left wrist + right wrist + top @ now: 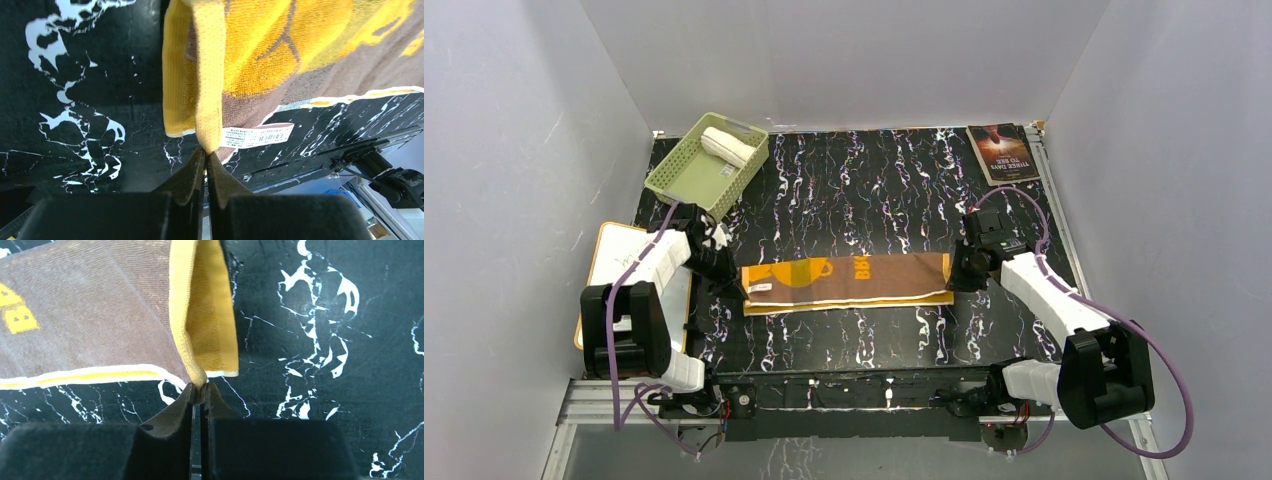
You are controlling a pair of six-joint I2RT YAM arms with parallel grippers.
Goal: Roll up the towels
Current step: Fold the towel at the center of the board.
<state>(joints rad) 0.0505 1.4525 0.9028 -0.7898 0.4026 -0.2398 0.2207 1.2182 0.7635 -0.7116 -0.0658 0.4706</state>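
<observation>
**Towels: mustard-and-brown towel [849, 283] pinched at both ends, cream towel [729, 147] rolled in the green basket [674, 175]**

The mustard-and-brown towel lay spread flat as a long strip across the middle of the black marbled table [874, 190], between the two arms. The left gripper [205, 159] was clamped tight on the near corner of its left end. The yellow hem rose in a fold above the fingertips, and a white care label [256, 136] lay just beside them. The right gripper [200, 389] was likewise closed hard on the near corner of the right end, with the hem drawn up into a small peak. The cream towel sat as a short roll inside the basket at the far left of the table. A dark book [1003, 153] lay at the far right corner.

The flat towel looked soft, light and limp, so it would probably sag and crease wherever it was not supported. Its looped pile seemed likely to grip rather than slip, and nothing about it appeared fragile. The stitched hem at the corners looked like the firmest place to hold. Rolling would probably need an even pull across one short end, or the roll could skew.
</observation>
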